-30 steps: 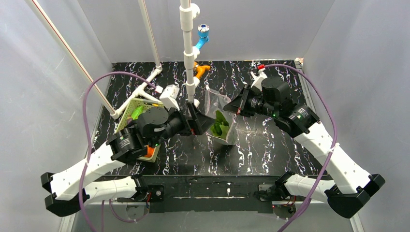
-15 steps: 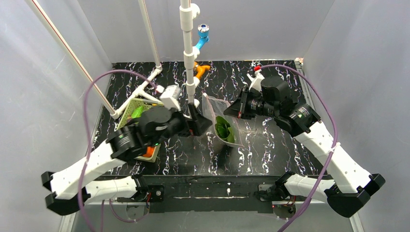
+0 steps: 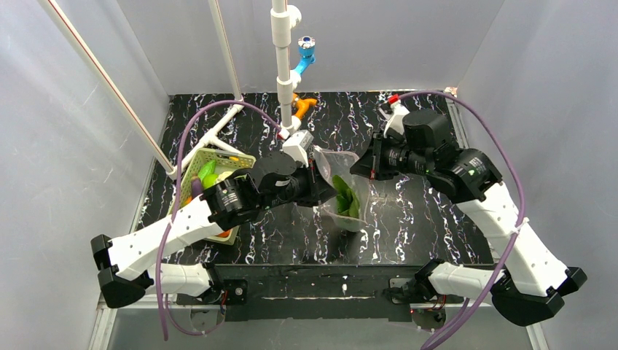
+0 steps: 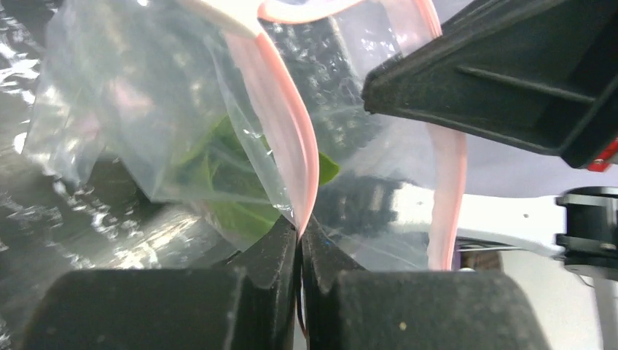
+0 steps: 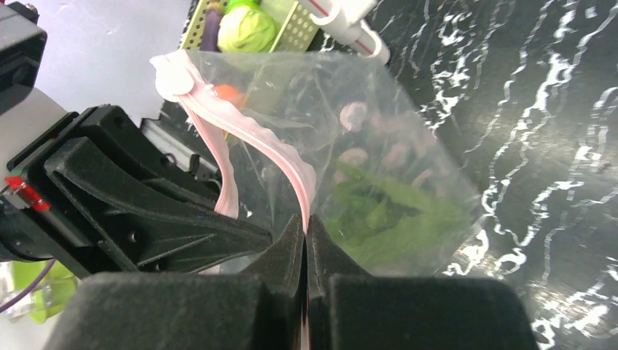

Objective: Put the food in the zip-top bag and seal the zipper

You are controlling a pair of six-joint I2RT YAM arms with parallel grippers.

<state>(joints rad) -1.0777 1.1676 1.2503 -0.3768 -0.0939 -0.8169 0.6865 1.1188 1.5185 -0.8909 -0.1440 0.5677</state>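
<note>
The clear zip-top bag [image 3: 350, 213] hangs between my two grippers above the table's middle, with leafy green food [image 3: 345, 194] inside. My left gripper [image 4: 300, 232] is shut on one side of the pink zipper [image 4: 286, 135]. My right gripper [image 5: 306, 222] is shut on the other side of the zipper [image 5: 251, 138], so the mouth stands apart. From above, the left gripper [image 3: 323, 191] is at the bag's left rim and the right gripper [image 3: 363, 173] at its right rim. More food sits in the pale green basket [image 3: 232, 162]: a green cucumber [image 3: 207, 173], a green round fruit [image 5: 248, 29] and a purple piece [image 5: 212, 16].
A white pipe post [image 3: 283, 69] rises just behind the bag, with an orange piece [image 3: 303, 105] and a blue fitting [image 3: 306, 51] near it. A white pipe frame [image 3: 211, 138] lies beside the basket at the left. Grey walls enclose the black marbled table [image 3: 408, 219].
My left gripper moved right to the bag's mouth and went from open to shut on the zipper strip. The bag now hangs more upright with its mouth spread. The right arm shifted slightly right.
</note>
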